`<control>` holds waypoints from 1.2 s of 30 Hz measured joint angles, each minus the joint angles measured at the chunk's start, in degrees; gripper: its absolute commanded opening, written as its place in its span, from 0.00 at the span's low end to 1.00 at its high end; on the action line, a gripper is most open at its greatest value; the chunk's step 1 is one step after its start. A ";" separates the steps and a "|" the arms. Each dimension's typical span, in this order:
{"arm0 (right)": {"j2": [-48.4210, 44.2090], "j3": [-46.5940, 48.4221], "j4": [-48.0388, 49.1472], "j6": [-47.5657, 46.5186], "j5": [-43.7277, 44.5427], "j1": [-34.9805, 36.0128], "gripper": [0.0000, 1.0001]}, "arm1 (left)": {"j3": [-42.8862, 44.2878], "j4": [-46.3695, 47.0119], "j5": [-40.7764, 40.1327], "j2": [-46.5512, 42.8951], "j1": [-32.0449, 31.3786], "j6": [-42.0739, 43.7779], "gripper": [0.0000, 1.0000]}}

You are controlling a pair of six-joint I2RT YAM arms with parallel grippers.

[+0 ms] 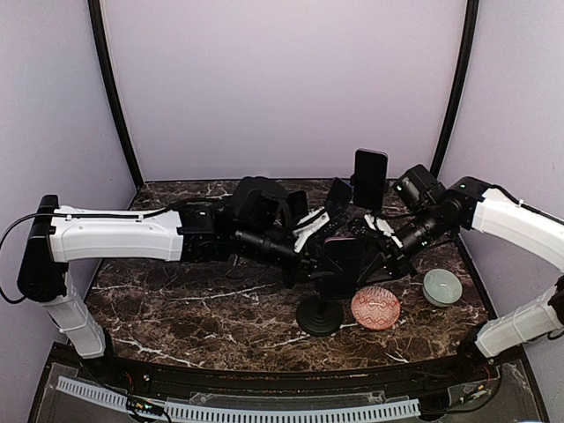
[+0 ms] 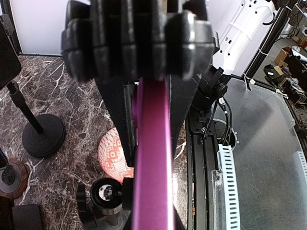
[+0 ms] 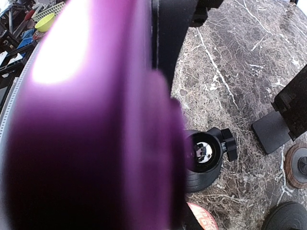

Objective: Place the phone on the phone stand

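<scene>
The purple phone is seen edge-on down the middle of the left wrist view, with my left gripper shut on it and a black finger on each side. In the right wrist view the phone fills the left half as a blur, close against my right gripper, which is also shut on it. Both arms meet above the table's middle. Just in front of them stands the black phone stand, with a round base and thin pole. A ribbed black part crosses the phone's far end.
A short black mount with a ball socket and a side knob sits under the phone. A red patterned dish and a pale green bowl lie at the front right. Another dark phone stands upright at the back.
</scene>
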 measured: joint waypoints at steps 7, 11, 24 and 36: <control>-0.20 -0.48 0.87 0.42 0.09 0.00 0.38 | 1.66 -3.13 -2.54 0.00 -0.79 -0.31 0.02; -0.33 -0.74 1.36 1.53 -1.33 0.39 0.54 | 0.59 -0.96 -4.02 -0.92 -1.31 -1.01 0.13; -2.36 0.00 -0.17 3.21 -4.98 -0.42 0.74 | -2.01 5.60 -9.31 -0.44 -4.04 -2.23 0.93; -4.00 3.37 -0.37 3.85 -0.98 -6.82 0.74 | -3.69 2.62 -14.29 -5.81 -5.16 -1.57 0.99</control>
